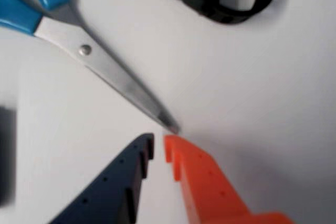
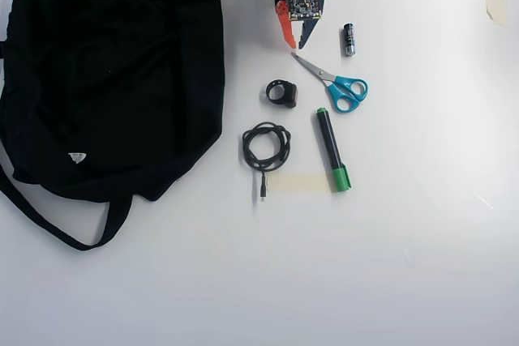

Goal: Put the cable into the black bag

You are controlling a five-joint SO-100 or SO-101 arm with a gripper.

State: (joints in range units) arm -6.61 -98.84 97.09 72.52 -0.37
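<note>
Cable: the cable (image 2: 266, 147) lies near the middle of the table (image 2: 422, 265), a thin black wire wound in a small round loop, its short straight end with the plug pointing toward the table's near edge in the overhead view; outside the wrist view.
Handling: judged light, limp and springy; the loop may uncoil or slip when lifted.
Hold: best pinched across the bundled strands at the loop's rim, not by the loose plug end.
Black bag: the black bag (image 2: 105, 70) fills the left side of the table in the overhead view, strap trailing toward the near edge.
Gripper: the gripper (image 2: 297, 40) sits at the far edge, its fingers nearly together and empty, beside the scissors (image 2: 334, 84) tip.
Neighbours: black ring (image 2: 281, 93), green marker (image 2: 332, 149), battery (image 2: 349, 39).
Writing: the bag's small white tag (image 2: 76, 157) is unreadable; no brand legible.
</note>
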